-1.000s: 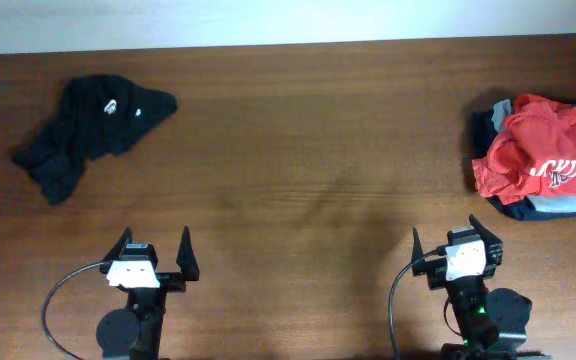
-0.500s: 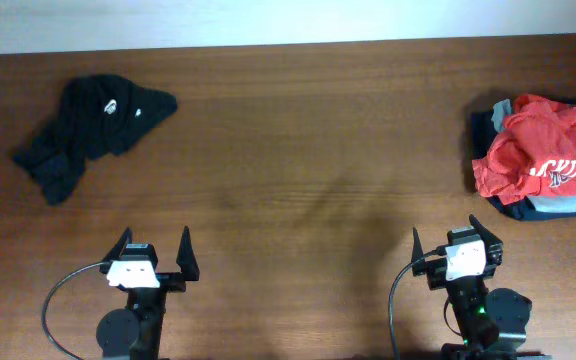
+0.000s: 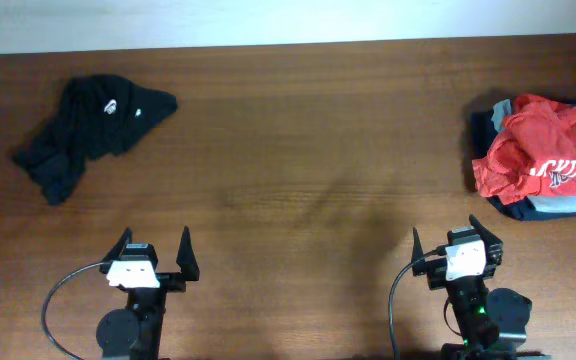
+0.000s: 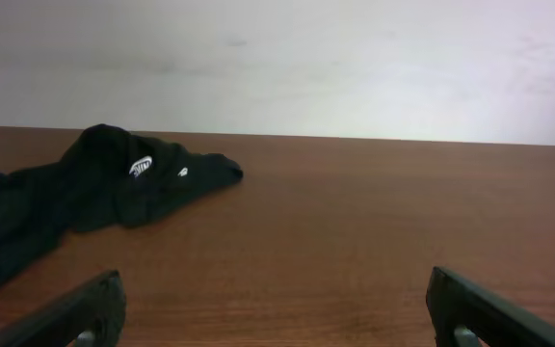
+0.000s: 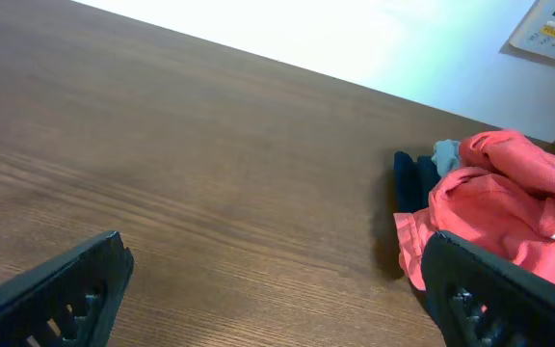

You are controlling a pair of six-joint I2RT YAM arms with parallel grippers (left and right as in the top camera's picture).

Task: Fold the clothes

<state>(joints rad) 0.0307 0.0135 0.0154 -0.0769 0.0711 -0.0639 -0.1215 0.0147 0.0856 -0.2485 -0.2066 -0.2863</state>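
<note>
Change: none.
Left gripper: spread, empty.
Right gripper: spread, empty.
Black garment, red T-shirt: untouched, folding unstarted.

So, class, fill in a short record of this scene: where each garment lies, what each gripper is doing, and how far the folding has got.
black garment: crumpled, on the table, far left
orange-red T-shirt: bunched on top of darker clothes, right edge
left gripper: open, empty, near edge
right gripper: open, empty, near edge
folding: not yet begun, nothing held
</note>
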